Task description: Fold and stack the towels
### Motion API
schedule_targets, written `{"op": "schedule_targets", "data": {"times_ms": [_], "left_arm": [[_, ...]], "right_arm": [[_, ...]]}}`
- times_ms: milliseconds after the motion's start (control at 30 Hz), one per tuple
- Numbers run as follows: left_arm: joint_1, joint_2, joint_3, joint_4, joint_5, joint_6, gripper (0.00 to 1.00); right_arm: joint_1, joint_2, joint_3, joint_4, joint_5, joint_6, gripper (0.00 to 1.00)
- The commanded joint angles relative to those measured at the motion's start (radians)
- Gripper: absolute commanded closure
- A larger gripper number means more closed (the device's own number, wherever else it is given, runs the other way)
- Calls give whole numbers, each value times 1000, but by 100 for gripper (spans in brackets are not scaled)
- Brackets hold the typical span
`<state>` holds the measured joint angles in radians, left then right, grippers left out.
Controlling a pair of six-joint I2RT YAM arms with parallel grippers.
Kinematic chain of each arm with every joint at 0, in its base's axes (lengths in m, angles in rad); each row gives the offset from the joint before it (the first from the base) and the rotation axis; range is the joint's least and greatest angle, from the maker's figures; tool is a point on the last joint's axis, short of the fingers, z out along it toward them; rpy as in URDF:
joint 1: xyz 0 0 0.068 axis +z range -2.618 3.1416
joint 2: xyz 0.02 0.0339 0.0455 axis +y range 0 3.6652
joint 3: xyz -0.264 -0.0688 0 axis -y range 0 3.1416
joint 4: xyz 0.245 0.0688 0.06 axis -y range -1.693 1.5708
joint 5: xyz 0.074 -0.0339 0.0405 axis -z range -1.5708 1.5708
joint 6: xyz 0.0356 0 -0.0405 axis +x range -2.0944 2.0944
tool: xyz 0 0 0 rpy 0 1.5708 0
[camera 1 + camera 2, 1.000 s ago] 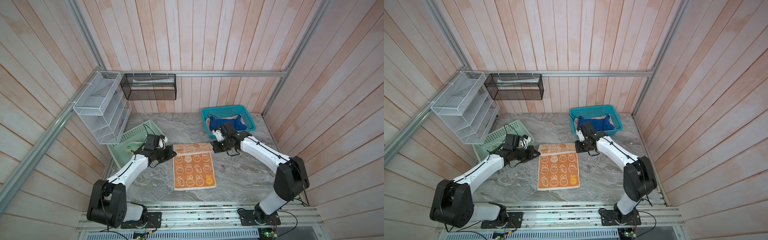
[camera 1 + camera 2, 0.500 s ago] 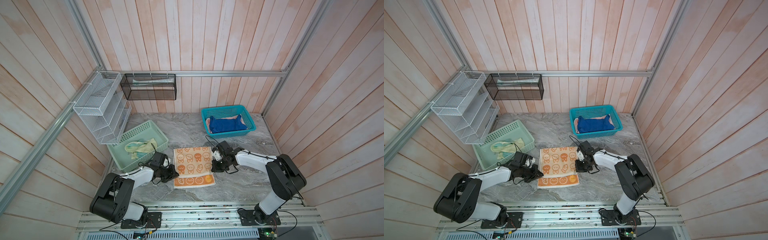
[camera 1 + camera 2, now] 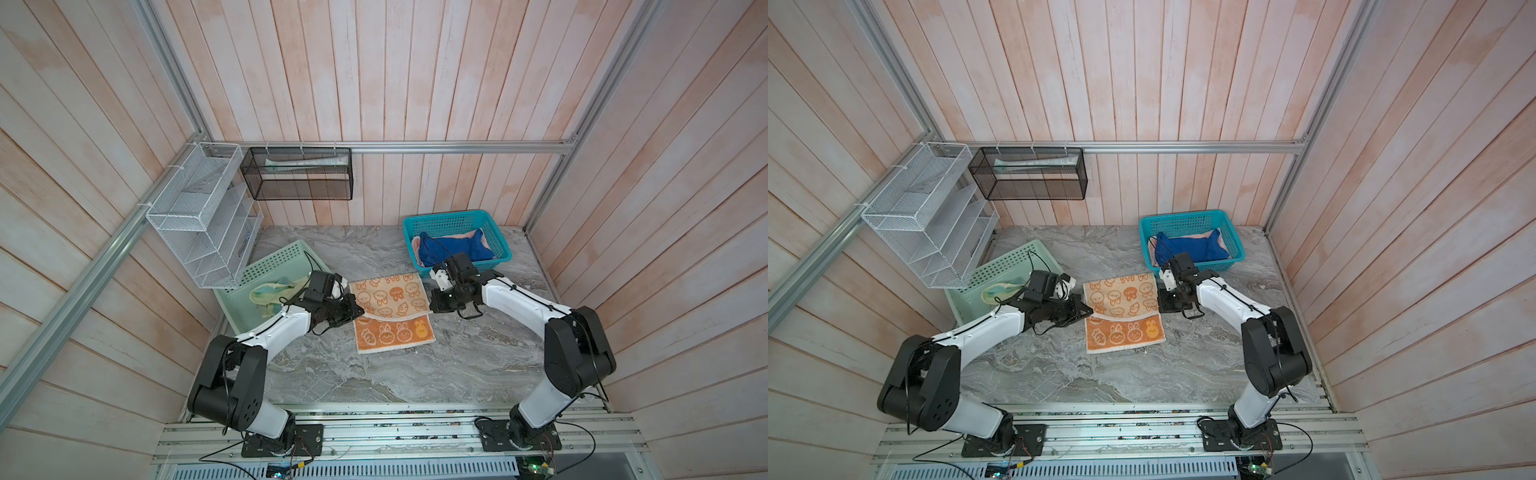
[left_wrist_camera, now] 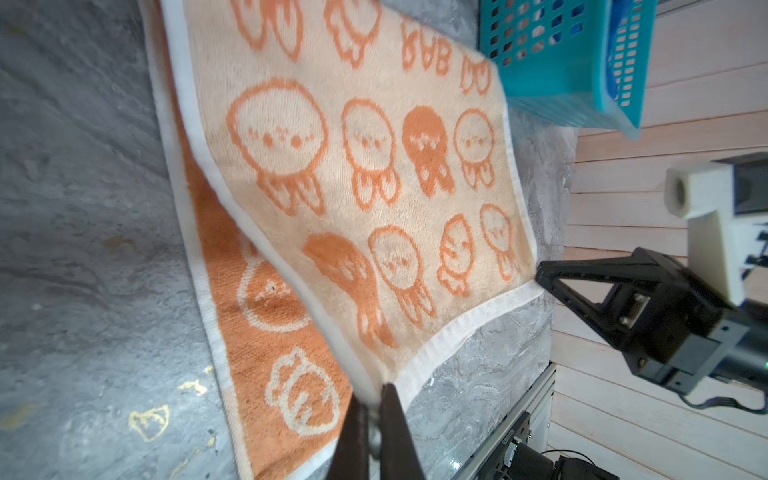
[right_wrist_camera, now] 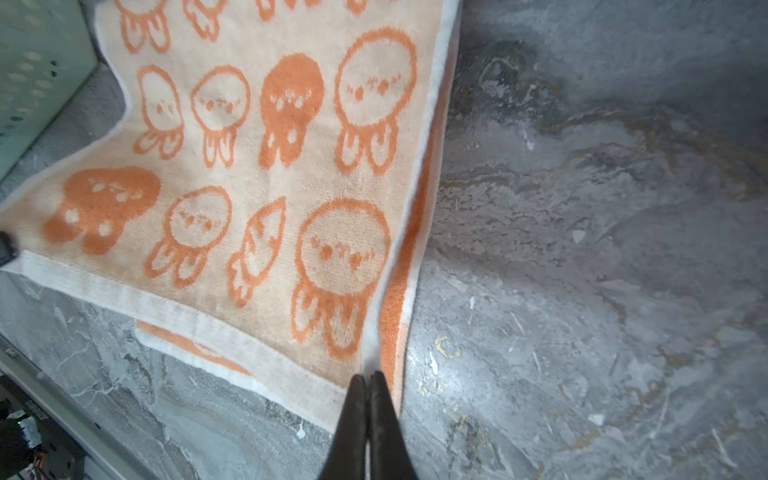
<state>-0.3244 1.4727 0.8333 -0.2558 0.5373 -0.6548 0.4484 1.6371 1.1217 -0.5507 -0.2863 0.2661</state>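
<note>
The worktop (image 3: 374, 374) holds a green basket (image 3: 274, 257) at its left edge and a teal basket (image 3: 449, 216), with the blue towel (image 3: 457, 249), at the back right corner. Between them lies the orange towel (image 3: 390, 297), half folded. The left gripper (image 3: 359, 311) and the right gripper (image 3: 431, 306) each pinch a lifted corner tight

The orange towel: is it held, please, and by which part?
Left gripper and right gripper each pinch a lifted corner of the orange towel.

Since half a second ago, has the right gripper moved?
Yes. In both top views the right gripper, shut on a corner of the orange-and-cream towel, has gone back toward the teal basket, carrying the lifted cream flap with it.
</note>
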Motion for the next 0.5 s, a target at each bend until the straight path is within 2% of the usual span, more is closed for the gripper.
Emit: {"op": "schedule_targets", "data": {"times_ms": [0, 100, 200, 300, 467], "left_arm": [[-20, -40, -113, -36, -5, -21, 100], [-25, -60, -241, 49, 6, -87, 100], [-37, -56, -305, 109, 9, -121, 100], [-39, -30, -308, 109, 3, -107, 100], [-39, -27, -288, 90, -5, -98, 100]], "right_arm": [[25, -51, -105, -19, -32, 55, 100], [61, -60, -202, 51, -69, 110, 100], [83, -44, -267, 113, -94, 140, 100], [85, -22, -288, 140, -88, 138, 100], [85, -39, -246, 89, -47, 121, 100]]}}
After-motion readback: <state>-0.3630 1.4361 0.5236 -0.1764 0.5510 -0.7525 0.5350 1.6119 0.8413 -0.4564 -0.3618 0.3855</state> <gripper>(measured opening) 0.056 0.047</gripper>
